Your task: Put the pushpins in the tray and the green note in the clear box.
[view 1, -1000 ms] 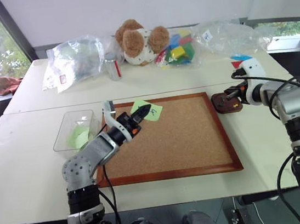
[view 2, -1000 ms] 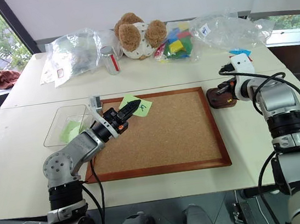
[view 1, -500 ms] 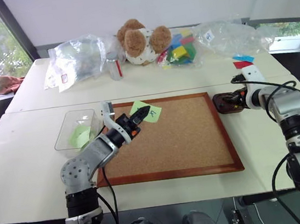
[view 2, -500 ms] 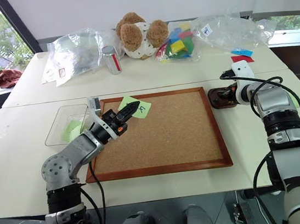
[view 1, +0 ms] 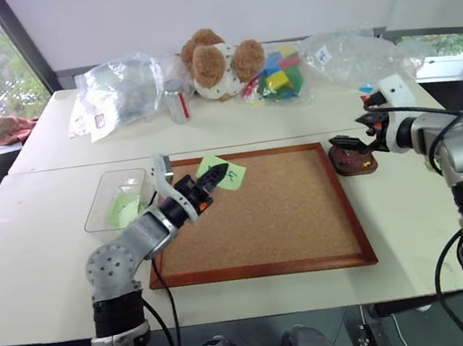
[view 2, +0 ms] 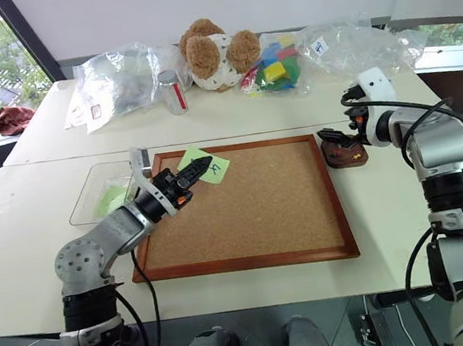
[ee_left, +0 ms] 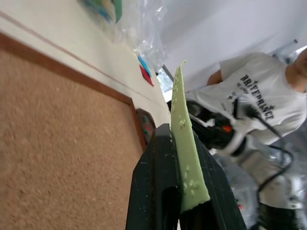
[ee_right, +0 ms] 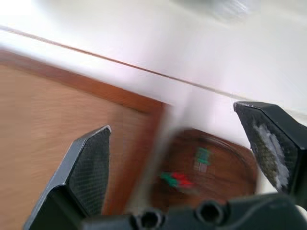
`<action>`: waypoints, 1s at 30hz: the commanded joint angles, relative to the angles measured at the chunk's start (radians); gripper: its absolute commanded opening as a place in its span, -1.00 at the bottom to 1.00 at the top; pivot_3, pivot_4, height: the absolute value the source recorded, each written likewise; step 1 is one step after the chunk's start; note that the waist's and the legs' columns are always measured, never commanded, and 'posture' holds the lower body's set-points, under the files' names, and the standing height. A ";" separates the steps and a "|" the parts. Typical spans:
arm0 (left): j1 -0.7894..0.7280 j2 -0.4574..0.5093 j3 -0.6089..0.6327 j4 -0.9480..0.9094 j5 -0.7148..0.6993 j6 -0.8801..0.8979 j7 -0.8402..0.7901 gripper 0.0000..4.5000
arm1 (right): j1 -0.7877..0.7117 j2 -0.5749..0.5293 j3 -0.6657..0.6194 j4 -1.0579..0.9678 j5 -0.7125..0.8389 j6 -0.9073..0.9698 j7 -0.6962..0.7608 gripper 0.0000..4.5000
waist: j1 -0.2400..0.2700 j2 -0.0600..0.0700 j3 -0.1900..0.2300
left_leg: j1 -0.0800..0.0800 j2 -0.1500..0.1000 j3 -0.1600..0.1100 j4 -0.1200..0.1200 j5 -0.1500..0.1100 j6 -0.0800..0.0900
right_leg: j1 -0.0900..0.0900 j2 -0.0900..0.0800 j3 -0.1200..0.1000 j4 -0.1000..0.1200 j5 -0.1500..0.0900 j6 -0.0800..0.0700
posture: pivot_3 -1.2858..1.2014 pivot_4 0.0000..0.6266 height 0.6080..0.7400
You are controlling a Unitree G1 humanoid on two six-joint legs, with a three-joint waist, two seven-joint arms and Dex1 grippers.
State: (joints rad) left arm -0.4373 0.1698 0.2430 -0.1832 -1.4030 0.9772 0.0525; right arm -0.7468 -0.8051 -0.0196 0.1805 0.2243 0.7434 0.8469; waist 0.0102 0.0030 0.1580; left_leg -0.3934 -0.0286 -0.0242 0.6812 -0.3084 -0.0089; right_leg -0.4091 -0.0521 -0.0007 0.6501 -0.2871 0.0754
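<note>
Left gripper (view 2: 189,173) pinches the green note (view 2: 205,164) over the cork board's (view 1: 272,219) far left corner. It should swing left, keep level, and release above the clear box (view 1: 120,199). Right gripper (view 1: 349,142) hangs agape over the tray (view 1: 353,162) holding pushpins (ee_right: 184,178).

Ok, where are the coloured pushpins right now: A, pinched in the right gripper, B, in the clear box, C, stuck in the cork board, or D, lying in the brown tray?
D: the pushpins lie in the brown tray, with the right gripper open above them.
</note>
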 commanded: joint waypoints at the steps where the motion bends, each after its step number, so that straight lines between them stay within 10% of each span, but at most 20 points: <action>1: -0.007 0.040 0.012 -0.117 0.004 -0.033 0.020 -1.00 | 0.012 -0.028 -0.017 -0.168 0.086 0.021 0.097 0.99 | -0.002 0.000 0.000 | 0.000 0.000 0.000 0.000 0.000 0.000 | 0.000 0.000 0.000 0.000 0.000 0.000 | 0.03 -0.52 1.00; 11: 0.005 0.274 0.141 -0.331 0.057 -0.124 0.239 -1.00 | 0.017 0.019 0.036 -0.387 0.250 0.004 0.269 0.99 | -0.001 -0.001 0.000 | 0.000 0.000 -0.001 0.000 0.000 0.000 | 0.000 0.000 0.000 0.000 0.000 0.000 | 0.03 -0.52 1.00; 19: 0.126 0.668 0.189 -0.242 0.312 -0.092 0.029 -1.00 | 0.001 0.050 0.092 -0.380 0.247 -0.044 0.303 0.99 | 0.000 -0.002 0.002 | 0.000 0.000 -0.001 -0.002 0.000 0.000 | -0.001 0.000 0.000 -0.001 0.000 -0.001 | 0.03 -0.52 1.00; 30: 0.083 0.689 -0.002 0.068 0.627 -0.183 -0.295 -1.00 | 0.028 0.053 0.087 -0.430 0.258 -0.026 0.270 0.99 | 0.000 -0.003 0.002 | 0.000 0.000 0.000 -0.004 -0.002 0.003 | -0.002 -0.002 0.000 -0.001 0.000 -0.001 | 0.03 -0.52 1.00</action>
State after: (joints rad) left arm -0.3292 0.8530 0.2418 -0.1351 -0.8247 0.8323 -0.2097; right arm -0.7145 -0.7467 0.0987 -0.2091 0.4590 0.7160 1.1243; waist 0.0104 0.0004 0.1599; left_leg -0.3938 -0.0284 -0.0247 0.6773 -0.3100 -0.0065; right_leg -0.4111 -0.0542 -0.0008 0.6487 -0.2875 0.0747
